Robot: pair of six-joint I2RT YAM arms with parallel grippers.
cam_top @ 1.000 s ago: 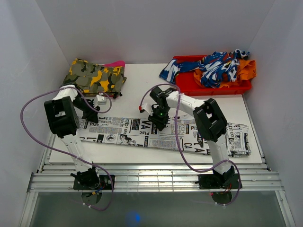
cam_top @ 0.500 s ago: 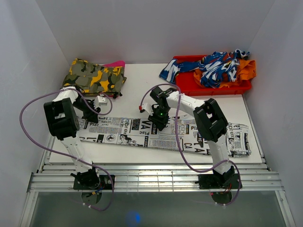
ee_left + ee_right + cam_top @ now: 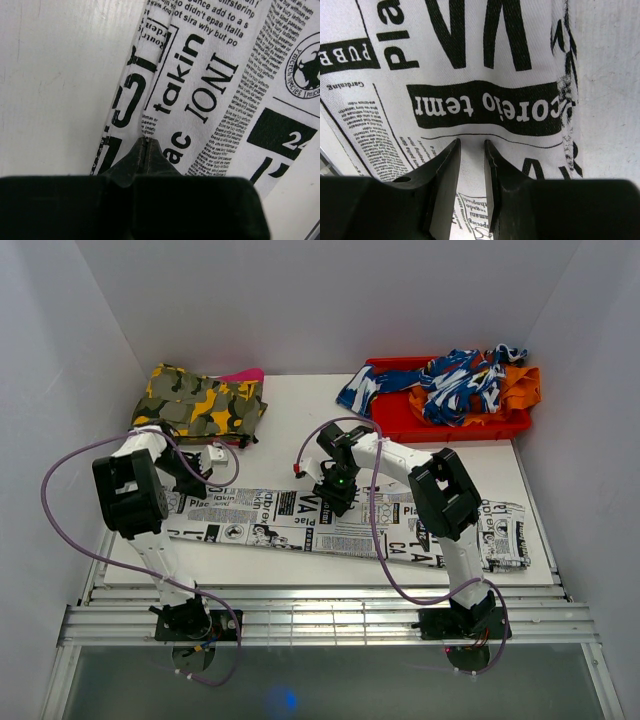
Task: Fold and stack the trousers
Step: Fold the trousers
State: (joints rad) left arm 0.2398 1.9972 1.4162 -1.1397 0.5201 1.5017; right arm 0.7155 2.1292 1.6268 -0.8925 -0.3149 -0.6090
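The trousers, white with black newspaper print, lie stretched flat across the table from left to right. My left gripper is at their left end. In the left wrist view its jaws are shut on a raised fold of the trousers near the cloth's edge. My right gripper is down on the trousers' far edge near the middle. In the right wrist view it is open by a narrow gap, with flat printed cloth showing between the fingers.
A folded yellow-green camouflage garment lies at the back left with a pink cloth behind it. A red bin at the back right holds a blue-and-white garment and orange cloth. White walls close in on three sides.
Almost nothing. The left arm has shifted very slightly; the trousers and the right arm have stayed in place.
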